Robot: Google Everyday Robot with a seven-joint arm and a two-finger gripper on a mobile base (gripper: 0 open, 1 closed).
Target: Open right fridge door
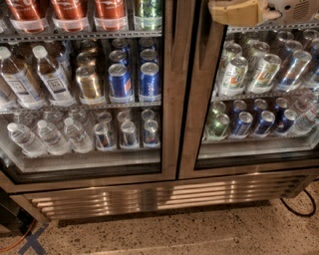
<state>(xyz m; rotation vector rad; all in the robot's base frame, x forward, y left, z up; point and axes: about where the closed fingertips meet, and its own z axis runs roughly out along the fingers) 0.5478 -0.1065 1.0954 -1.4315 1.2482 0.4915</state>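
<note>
Steel-framed glass right fridge door [197,99], closed, upright; gripper [235,12] close before its top.

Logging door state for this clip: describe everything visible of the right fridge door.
The right fridge door is a clear glass pane in a wide brushed-steel frame with a dark inner edge. It looks shut, level with the left door; shelved cans show through. The gripper hangs before its upper frame; contact is unclear.

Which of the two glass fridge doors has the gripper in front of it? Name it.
The right fridge door: the gripper hangs before its glass, above the silver-green cans. The left door, showing water bottles, lies off to the side.
</note>
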